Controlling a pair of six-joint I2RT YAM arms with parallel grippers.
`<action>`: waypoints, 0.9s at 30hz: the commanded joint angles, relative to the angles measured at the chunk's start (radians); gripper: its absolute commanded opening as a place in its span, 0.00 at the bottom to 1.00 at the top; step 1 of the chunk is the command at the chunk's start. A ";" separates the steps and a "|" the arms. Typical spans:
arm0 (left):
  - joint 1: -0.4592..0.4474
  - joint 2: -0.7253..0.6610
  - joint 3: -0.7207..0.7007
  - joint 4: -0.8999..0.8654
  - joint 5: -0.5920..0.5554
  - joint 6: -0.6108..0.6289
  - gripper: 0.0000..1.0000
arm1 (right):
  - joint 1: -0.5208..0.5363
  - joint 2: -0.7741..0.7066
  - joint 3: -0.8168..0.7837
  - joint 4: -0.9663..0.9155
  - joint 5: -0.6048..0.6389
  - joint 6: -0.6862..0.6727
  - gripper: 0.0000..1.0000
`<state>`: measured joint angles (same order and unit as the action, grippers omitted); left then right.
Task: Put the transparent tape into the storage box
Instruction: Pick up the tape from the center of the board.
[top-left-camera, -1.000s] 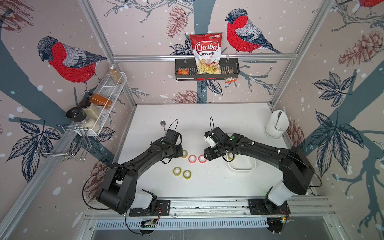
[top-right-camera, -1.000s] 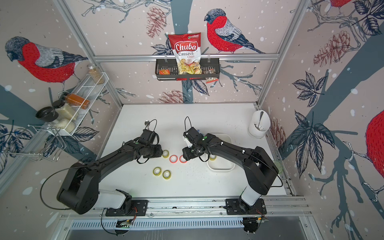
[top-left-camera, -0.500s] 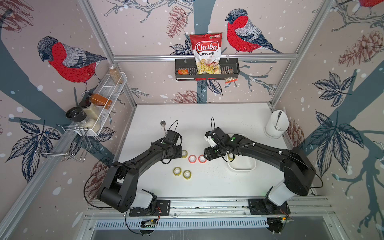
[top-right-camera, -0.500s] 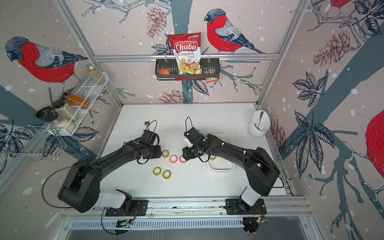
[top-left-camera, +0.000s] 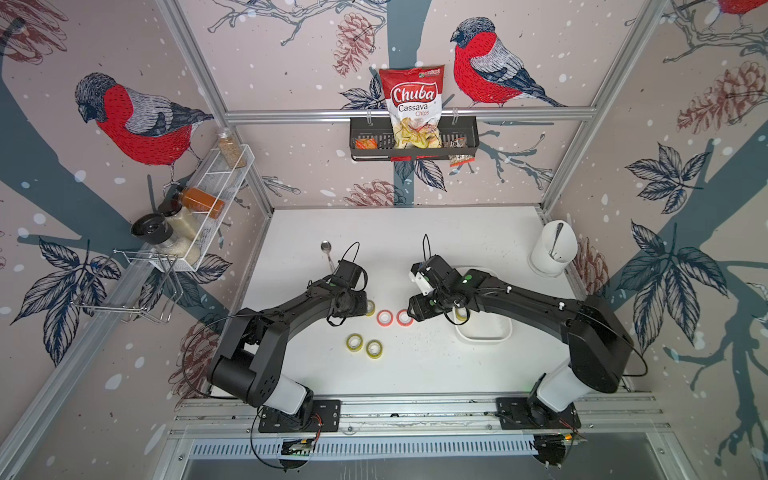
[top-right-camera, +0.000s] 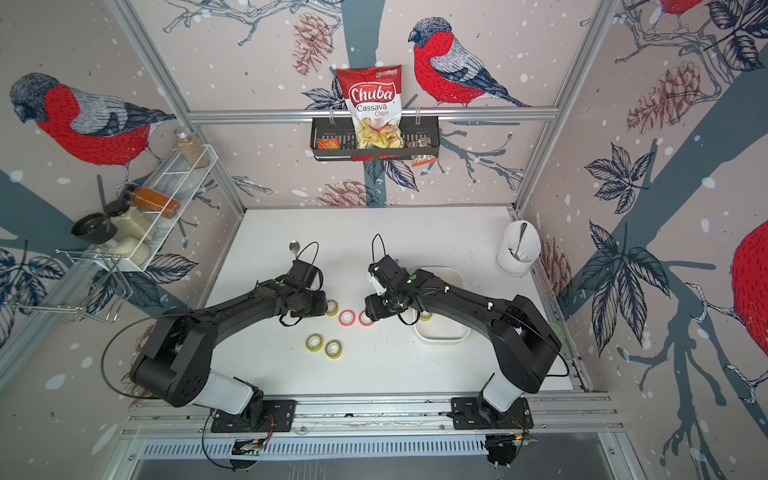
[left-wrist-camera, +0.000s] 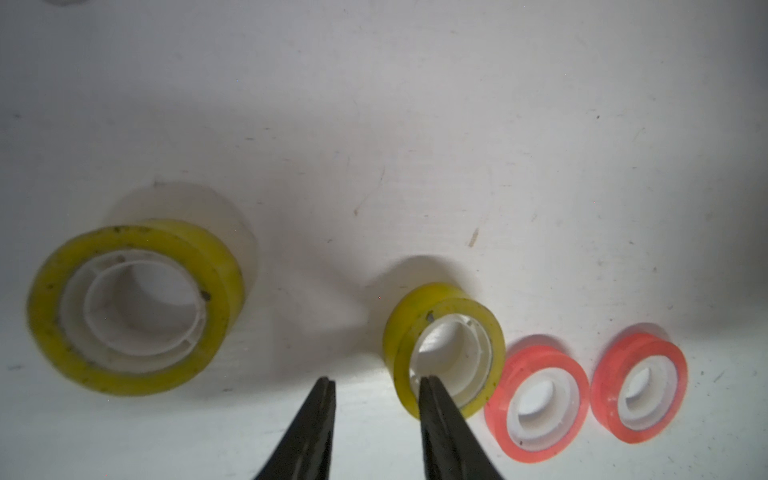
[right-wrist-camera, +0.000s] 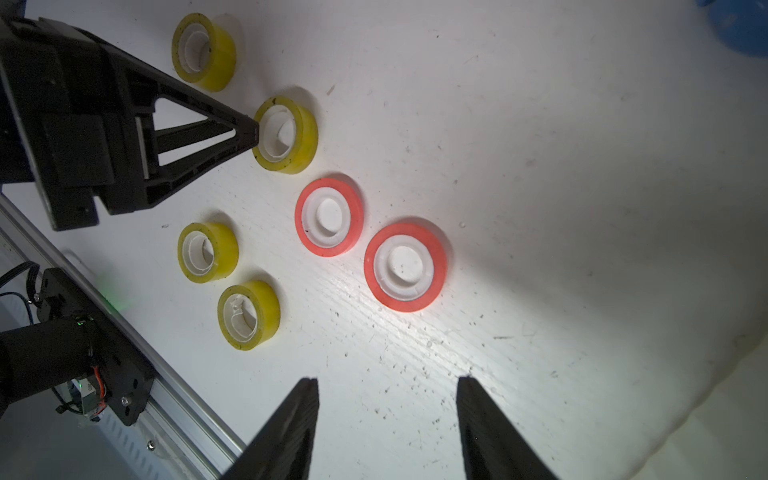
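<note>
Several yellowish transparent tape rolls lie flat on the white table. My left gripper is open at one roll: one fingertip is at the inner edge of its rim, the other is outside on the table, a gap away from the wall. Both top views show this gripper beside that roll. My right gripper is open over bare table, near two red rolls. The storage box lies under the right arm, with one yellow roll in it.
Two more yellow rolls lie nearer the front rail, and another lies beside the left gripper. A spoon lies at the back left and a white cup stands at the back right. A black basket hangs on the back wall.
The left gripper's fingers have drawn closer together at the yellow roll. Both arms have stayed almost in place, and the right gripper's opening is the same.
</note>
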<state>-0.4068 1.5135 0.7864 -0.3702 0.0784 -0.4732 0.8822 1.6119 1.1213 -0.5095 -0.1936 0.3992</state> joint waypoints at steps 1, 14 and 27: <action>0.004 0.019 0.008 0.019 0.000 0.010 0.37 | 0.000 -0.005 -0.003 0.012 -0.012 0.010 0.59; -0.011 0.081 0.027 0.032 -0.004 0.041 0.27 | -0.018 -0.030 -0.012 0.003 -0.010 0.007 0.59; -0.019 0.096 0.069 0.030 -0.004 0.022 0.33 | -0.031 -0.057 -0.037 -0.002 -0.009 0.007 0.59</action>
<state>-0.4213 1.5936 0.8459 -0.3256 0.0750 -0.4458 0.8562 1.5654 1.0866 -0.5098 -0.1974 0.3996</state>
